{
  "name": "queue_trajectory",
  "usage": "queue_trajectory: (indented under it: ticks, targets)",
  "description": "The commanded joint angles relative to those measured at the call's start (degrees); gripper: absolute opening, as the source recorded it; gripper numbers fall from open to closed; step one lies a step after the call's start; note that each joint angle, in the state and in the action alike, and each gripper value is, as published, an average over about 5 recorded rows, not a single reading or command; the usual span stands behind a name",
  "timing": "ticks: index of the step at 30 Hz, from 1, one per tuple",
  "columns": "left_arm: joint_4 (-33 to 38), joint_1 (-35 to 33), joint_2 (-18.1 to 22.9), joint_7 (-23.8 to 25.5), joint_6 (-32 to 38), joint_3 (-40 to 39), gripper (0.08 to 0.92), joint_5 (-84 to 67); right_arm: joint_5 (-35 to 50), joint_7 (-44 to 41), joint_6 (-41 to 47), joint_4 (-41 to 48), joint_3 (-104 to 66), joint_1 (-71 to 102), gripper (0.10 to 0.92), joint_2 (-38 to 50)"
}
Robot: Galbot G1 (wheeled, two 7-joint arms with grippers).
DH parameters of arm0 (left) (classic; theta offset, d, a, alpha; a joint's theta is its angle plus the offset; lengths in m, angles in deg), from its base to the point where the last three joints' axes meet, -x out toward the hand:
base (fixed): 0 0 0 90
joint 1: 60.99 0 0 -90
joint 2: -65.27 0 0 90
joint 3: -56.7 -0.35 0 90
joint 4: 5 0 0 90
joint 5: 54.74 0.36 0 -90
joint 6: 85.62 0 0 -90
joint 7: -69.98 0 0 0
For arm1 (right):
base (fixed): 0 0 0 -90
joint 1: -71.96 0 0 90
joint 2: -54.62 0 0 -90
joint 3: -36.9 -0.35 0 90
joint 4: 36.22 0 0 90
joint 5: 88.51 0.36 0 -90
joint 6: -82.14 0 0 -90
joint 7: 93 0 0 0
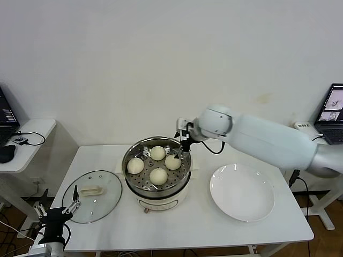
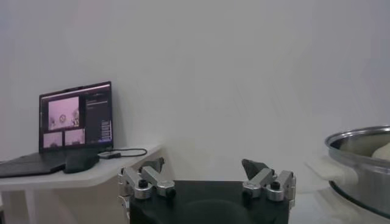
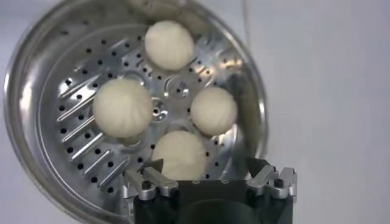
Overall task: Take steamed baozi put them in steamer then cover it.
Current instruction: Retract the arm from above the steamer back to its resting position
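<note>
Baozi (image 3: pixel 122 108), four in the steamer (image 1: pixel 156 184) below the open, empty right hand (image 3: pixel 210 173); head view alone shows the cover (image 1: pixel 92 203).

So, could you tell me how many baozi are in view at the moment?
4, all on the perforated tray inside the steamer: one at the back, one on the robot's left, one on its right, one at the front. The plate holds none; none appear hidden.
</note>
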Motion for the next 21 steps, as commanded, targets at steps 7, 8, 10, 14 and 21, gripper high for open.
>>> queue_trajectory:
  ticks: [7,8,10,14,21]
  targets:
    - [-0.1,-0.4,-0.2,0.4,-0.2,-0.3,0.823,0.6,2.9,32.4,-27.9,-21.3,-54.5,59.2,0.823,18.5]
    - [-0.2,-0.4,-0.2,0.4,-0.3,-0.4,0.823,0.9,0.4,32.0,-30.2,-21.6,-60.1,64.9,0.823,16.9]
    - [-0.3,-0.4,-0.2,0.5,-0.4,-0.6,0.823,1.5,-4.3,31.0,-34.4,-21.8,-69.5,75.0,0.823,12.9]
    - [-0.8,-0.3,-0.2,0.1,-2.3,-0.9,0.823,2.9,-12.4,28.4,-42.1,-21.6,-83.0,90.1,0.823,4.8]
    - [-1.6,-0.4,-1.3,-0.1,-3.7,-1.0,0.823,18.1,-14.8,25.9,-48.1,-22.3,-97.3,104.2,0.823,-8.1]
